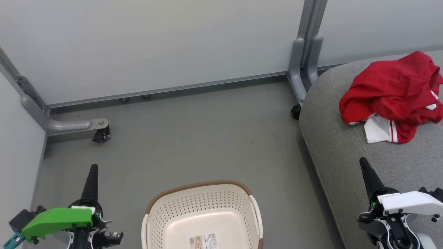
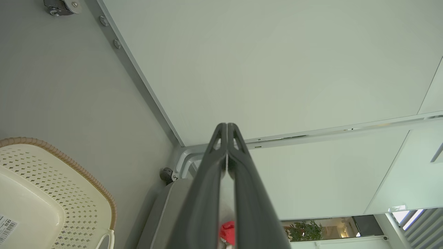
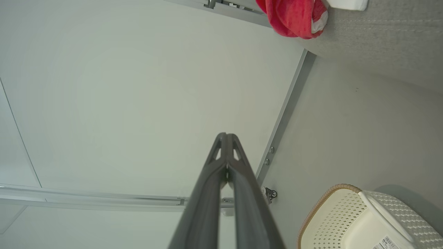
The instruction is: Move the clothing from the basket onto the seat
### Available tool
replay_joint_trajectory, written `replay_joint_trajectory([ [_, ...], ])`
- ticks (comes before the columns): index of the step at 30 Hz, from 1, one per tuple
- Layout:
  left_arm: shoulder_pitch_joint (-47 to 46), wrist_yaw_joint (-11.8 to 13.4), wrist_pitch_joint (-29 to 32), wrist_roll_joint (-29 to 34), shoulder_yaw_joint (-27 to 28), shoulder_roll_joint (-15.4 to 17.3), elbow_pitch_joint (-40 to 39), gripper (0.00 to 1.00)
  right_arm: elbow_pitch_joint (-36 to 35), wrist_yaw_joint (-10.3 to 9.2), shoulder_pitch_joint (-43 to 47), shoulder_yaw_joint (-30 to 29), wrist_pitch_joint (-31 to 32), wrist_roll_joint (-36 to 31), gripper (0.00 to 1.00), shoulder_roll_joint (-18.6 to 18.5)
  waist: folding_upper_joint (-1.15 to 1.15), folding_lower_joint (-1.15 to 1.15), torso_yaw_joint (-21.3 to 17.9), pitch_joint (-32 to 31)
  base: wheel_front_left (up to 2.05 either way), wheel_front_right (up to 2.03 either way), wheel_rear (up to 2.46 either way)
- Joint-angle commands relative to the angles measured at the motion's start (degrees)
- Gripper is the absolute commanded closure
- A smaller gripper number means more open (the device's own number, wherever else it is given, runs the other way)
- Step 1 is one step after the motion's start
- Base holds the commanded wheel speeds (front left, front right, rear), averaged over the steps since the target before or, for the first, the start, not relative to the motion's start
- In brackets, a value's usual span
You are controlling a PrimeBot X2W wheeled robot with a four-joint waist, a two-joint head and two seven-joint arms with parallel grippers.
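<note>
The red clothing lies crumpled on the grey seat at the right, its white striped cuff showing; its edge also hangs into the right wrist view. The cream basket stands on the floor at bottom centre, nothing in it but a barcode sticker on its base. My left gripper is shut at the lower left, left of the basket, holding nothing. My right gripper is shut over the seat's front, below the clothing and apart from it.
Grey-white partition panels wall the floor behind and to the left. Their metal feet with castors stand at the left, and another foot beside the seat's corner. Bare grey floor lies between basket and panels.
</note>
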Motion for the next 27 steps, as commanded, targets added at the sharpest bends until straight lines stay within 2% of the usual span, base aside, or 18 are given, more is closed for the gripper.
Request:
replay_joint_trajectory([
  [1,-1.4,-0.3,0.4,-1.3,0.3,0.0,-0.3,1.00,0.0,-0.03,-0.7,-0.3,0.4,1.3,1.00,-0.4,0.41,0.00,0.0,0.0,0.00,0.00,0.00],
  [27,-1.6,-0.6,2.9,-10.3,1.3,-0.2,-0.2,1.00,0.7,-0.02,-1.4,-1.0,2.9,10.3,1.00,-0.4,0.51,0.00,-0.7,0.2,0.00,0.00,0.00],
])
